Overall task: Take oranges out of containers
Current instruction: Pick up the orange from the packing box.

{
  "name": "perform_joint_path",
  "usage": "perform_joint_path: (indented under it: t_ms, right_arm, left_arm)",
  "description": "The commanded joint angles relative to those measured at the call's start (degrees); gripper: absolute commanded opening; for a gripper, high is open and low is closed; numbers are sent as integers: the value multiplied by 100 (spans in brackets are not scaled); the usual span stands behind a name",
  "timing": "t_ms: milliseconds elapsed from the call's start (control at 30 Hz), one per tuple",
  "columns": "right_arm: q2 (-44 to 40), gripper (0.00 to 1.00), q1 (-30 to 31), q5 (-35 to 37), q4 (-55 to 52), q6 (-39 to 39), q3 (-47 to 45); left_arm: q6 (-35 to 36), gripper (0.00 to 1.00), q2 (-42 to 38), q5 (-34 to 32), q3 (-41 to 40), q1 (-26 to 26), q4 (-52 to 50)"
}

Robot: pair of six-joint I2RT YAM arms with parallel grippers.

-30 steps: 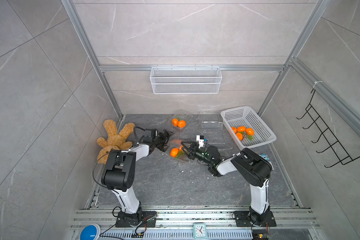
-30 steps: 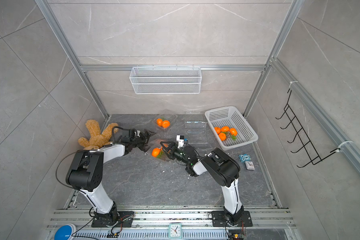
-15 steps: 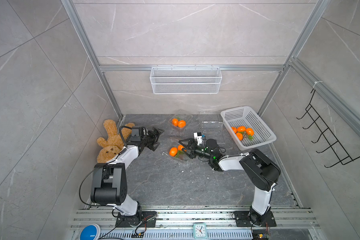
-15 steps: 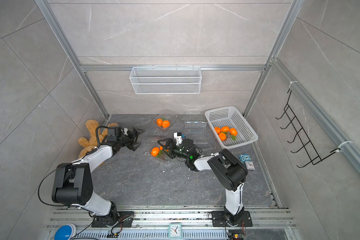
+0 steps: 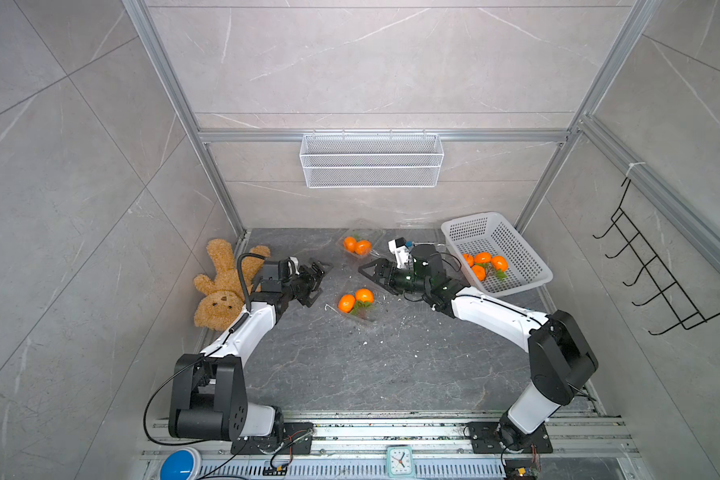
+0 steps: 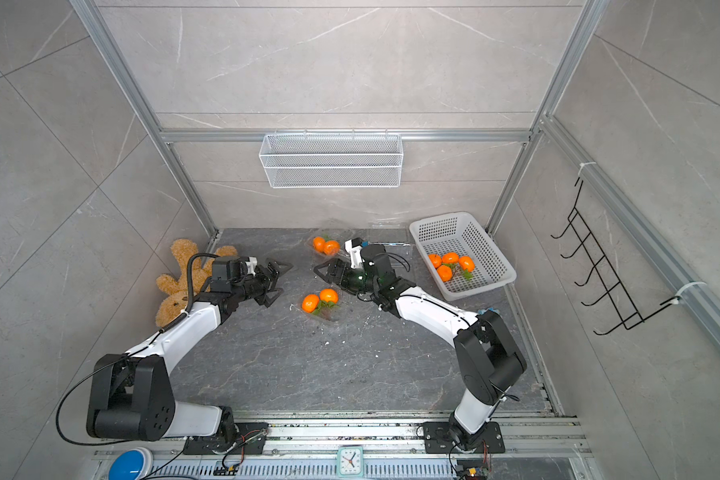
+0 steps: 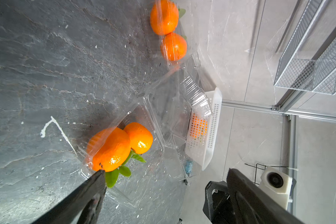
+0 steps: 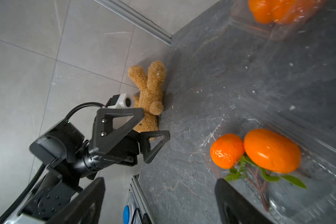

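Note:
Two oranges point(image 5: 355, 300) with green leaves lie in an open clear container point(image 7: 147, 174) at mid-floor; the left wrist view shows them as oranges point(image 7: 113, 149). Left of it my left gripper point(image 5: 319, 283) hangs open and empty, one fingertip point(image 7: 99, 174) close to the container's rim. My right gripper point(image 5: 371, 276) stands open and empty just to the right of the container; the oranges point(image 8: 270, 150) lie beyond its fingers. Two more oranges point(image 5: 357, 246) sit in a shut container point(image 7: 171, 35) at the back. Empty clear containers point(image 7: 182, 108) lie near the basket.
A white perforated basket point(image 5: 516, 249) at the back right holds several oranges point(image 5: 484, 264). A brown teddy bear point(image 5: 221, 286) lies against the left wall behind my left arm. A wire mesh basket point(image 5: 371, 160) hangs on the back wall. White crumbs dot the floor.
Both grippers were at the middle container a second ago. The left one has drawn back to the left and the right one has risen, leaving the two oranges in the open container.

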Motion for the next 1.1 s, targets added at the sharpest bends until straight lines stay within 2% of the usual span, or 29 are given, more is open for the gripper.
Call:
perform_joint_path:
  t_ms: [0, 100, 267, 333, 600, 767, 1067]
  right_arm:
    - [162, 84, 333, 513, -1877, -1047, 285]
    - [471, 82, 639, 1007, -2521, -1473, 615]
    - [989, 75, 877, 1628, -3083, -1655, 945]
    - [1217, 70, 921, 1697, -3135, -1698, 1048]
    - [1893, 65, 949, 2020, -3266, -1851, 1643]
    - [2323, 61, 949, 2010, -3509, -1942, 2168]
    - [2635, 53, 958, 2627, -3988, -2129, 2497]
  left_arm:
    - [213, 100, -243, -104, -138, -298, -12]
    - [141, 100, -282, -141, -343, -466, 33]
    - [-105, 99, -428, -124, -757, -547, 346]
    - [-179, 100, -492, -165, -877, -692, 436]
    - [-446, 99, -582, -358, -1259, -1115, 744]
    - [-473, 99, -524, -375, -1245, -1172, 794]
    - [-451, 100, -445, -364, -1207, -1176, 816]
